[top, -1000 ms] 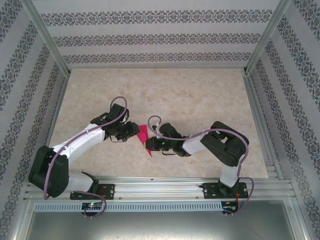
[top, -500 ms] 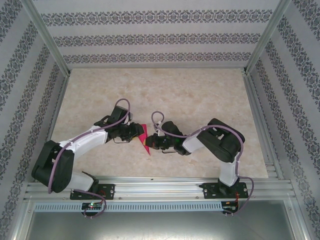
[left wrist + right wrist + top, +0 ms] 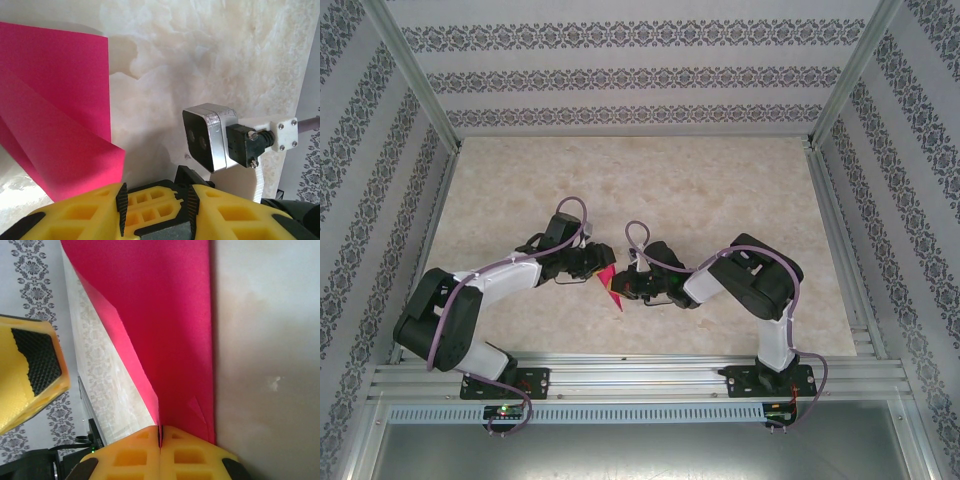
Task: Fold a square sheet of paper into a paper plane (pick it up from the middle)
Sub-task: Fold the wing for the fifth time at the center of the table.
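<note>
The square sheet of paper point(image 3: 609, 279) is magenta-pink and folded along a crease, and stands as a narrow pointed shape between the two arms. My right gripper point(image 3: 160, 432) is shut on the paper's point(image 3: 165, 315) folded edge, with its layers fanning away from the yellow fingers. It reaches in from the right point(image 3: 623, 288). My left gripper point(image 3: 156, 200) is open with no paper between its pads. The paper point(image 3: 55, 110) lies just left of its fingers. It faces the right gripper from the left point(image 3: 600, 262), and one of its fingers point(image 3: 30, 375) shows beside the sheet.
The marble-patterned table point(image 3: 720, 190) is walled by patterned panels and an aluminium frame. The rail point(image 3: 640, 378) carrying both arm bases runs along the near edge. The right wrist camera point(image 3: 207, 135) sits close in front of my left gripper.
My left arm has swung right and nearer, closing on the paper. The right arm has drawn in slightly. The paper now looks narrower from above.
</note>
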Motion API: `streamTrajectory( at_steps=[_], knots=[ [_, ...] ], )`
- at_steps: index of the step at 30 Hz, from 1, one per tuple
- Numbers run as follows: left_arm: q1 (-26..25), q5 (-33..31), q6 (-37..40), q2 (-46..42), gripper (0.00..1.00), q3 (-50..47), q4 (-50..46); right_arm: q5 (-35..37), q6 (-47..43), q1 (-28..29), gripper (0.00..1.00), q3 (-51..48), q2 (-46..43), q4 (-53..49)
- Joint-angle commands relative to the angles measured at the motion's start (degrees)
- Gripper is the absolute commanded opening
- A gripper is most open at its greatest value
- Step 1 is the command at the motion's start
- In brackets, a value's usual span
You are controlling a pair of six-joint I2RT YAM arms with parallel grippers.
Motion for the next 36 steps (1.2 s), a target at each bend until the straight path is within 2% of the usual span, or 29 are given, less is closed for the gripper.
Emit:
streamTrajectory(
  at_steps=[1, 12, 19, 26, 31, 36],
  knots=[
    [0.4, 1.3, 0.2, -0.9, 0.4, -1.7, 3.3, -1.7, 1.7, -0.8, 0.0, 0.9, 1.0, 0.2],
    [0.4, 1.3, -0.9, -0.1, 0.41, -3.7, 9.5, -1.9, 2.8, -0.8, 0.0, 1.9, 1.8, -0.4],
    [0.3, 0.6, -0.2, 4.2, 0.41, -2.6, 10.5, -1.4, 3.1, -0.9, 0.01, 1.8, 1.8, -0.8],
    [0.4, -0.8, -0.3, 7.3, 0.4, -2.0, 12.1, -0.9, 2.4, -0.9, 0.08, 1.3, 1.0, -1.4],
    [0.4, -1.3, 0.3, 7.6, 0.4, -1.1, 10.7, 0.9, -0.5, -0.9, 0.2, 0.8, -2.2, -6.3],
    [0.3, -1.6, 0.5, 8.3, 0.4, -0.9, 9.7, 2.9, -4.0, -0.8, 0.21, 0.5, -4.8, -13.0]
  ],
)
